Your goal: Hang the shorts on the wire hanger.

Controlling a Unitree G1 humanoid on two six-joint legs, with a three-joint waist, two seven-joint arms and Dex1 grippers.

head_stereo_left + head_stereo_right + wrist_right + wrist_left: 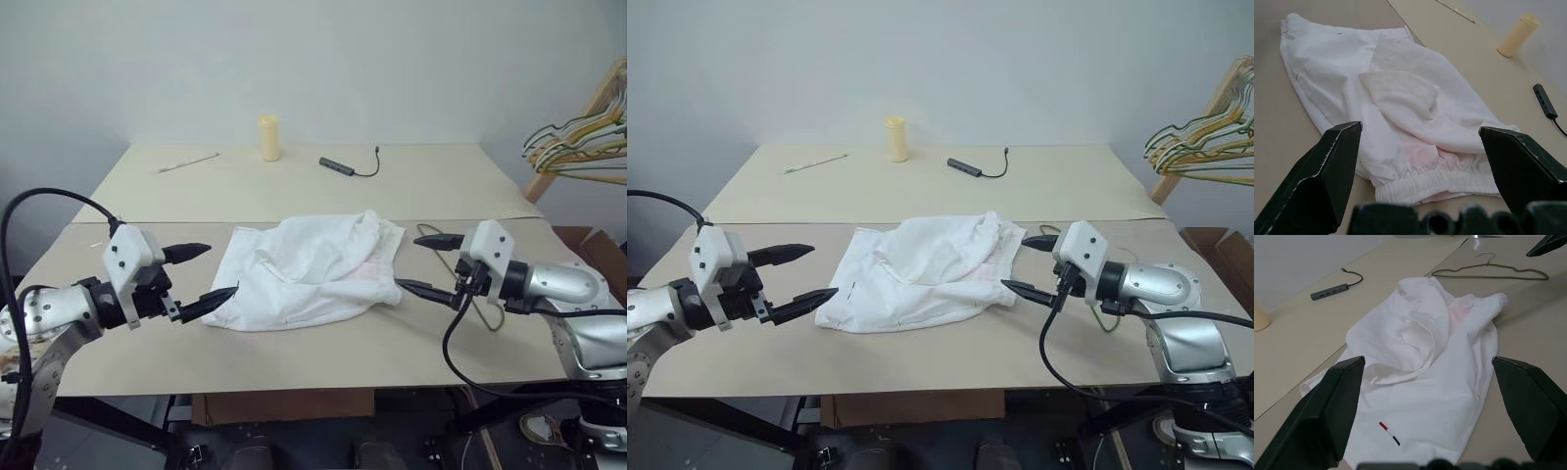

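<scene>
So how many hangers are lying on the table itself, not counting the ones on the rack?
1. The wire hanger lies flat on the table, just beyond the shorts on the robot's right side, next to the right gripper. Others could be hidden.

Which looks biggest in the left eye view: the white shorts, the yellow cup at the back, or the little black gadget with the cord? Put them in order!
1. The shorts, by far.
2. The yellow cup.
3. The black gadget; it looks close to the cup in size, and both sit far back, so that order is unsure.
</scene>
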